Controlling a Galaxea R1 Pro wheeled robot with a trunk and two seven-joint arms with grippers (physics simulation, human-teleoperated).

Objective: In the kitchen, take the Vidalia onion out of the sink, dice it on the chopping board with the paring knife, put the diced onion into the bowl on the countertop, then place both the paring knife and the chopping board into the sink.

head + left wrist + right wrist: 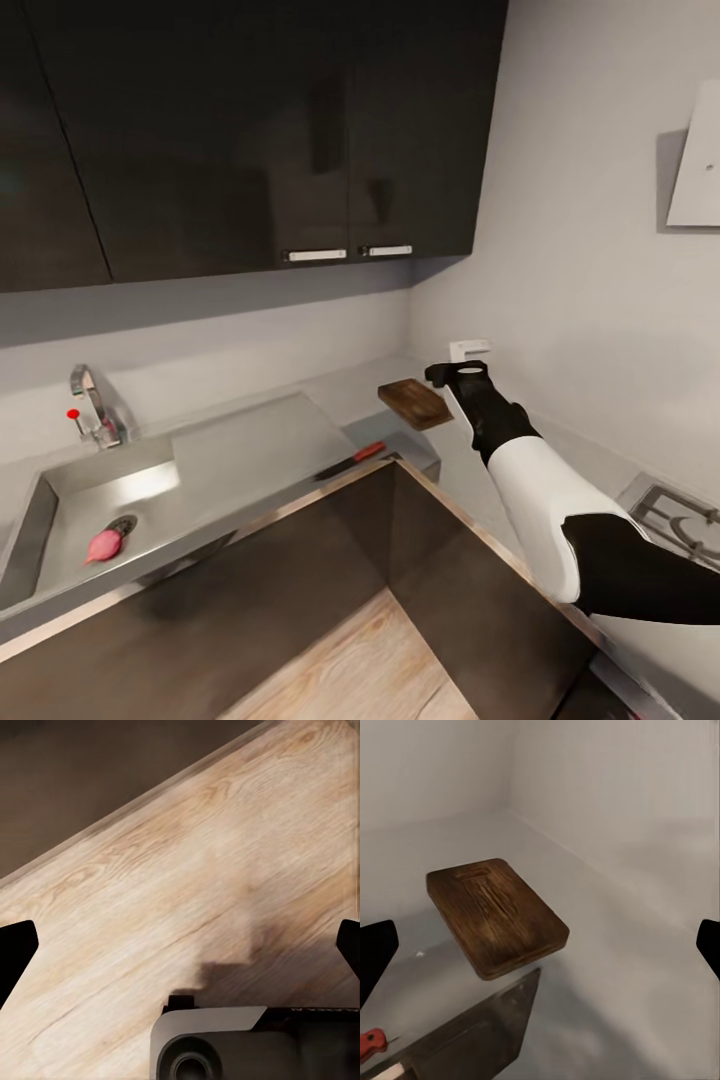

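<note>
Landmark: chopping board (415, 402), flat on the countertop (470, 470) in the corner.

- Above board: open air. Right gripper (458, 373) hangs just beside its far-right edge, fingers spread wide in right wrist view.
- Behind and right of board: walls close in.
- Left-front of board: paring knife (352, 460) lies at the countertop edge.
- Further left: sink (90, 520) open from above; faucet (92, 405) stands at its back.
</note>
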